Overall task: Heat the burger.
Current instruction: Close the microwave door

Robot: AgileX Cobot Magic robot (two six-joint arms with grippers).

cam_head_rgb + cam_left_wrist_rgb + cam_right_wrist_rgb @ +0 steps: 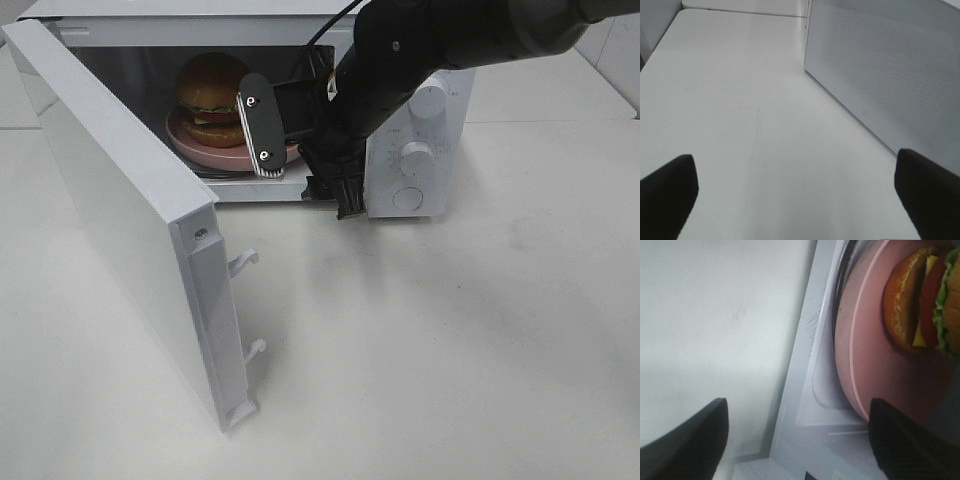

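1. Exterior high view: the white box-shaped microwave (pixel 420 150) stands on the white tabletop (pixel 450 350) with its white hinged door (pixel 110 200) swung wide open. Inside the microwave's cavity, the round burger with a glossy golden-brown bun, lettuce and tomato (pixel 212 95) sits on a round pink plate (pixel 205 152). The black right end effector (pixel 305 160) hangs at the microwave's mouth, spread wide and holding nothing. Loading looks finished. I judge the step in hand is to back straight out of the microwave, clear of the plate rim, then press the door's outer face until it latches. Only then should the round white dials (pixel 417 155) be touched; their markings are too small to read. The left arm is outside this view.
2. Left wrist view: the left end effector (pixel 797 192) is spread wide and empty over bare tabletop, beside a white dotted panel (pixel 890 75) of the microwave. Whether that is the door or a side wall, I cannot tell.
3. Right wrist view: the fingers (pixel 685 440) stand well apart with nothing between them. The plate and burger lie just inside the microwave's sill, and the frame edge cuts the burger off.
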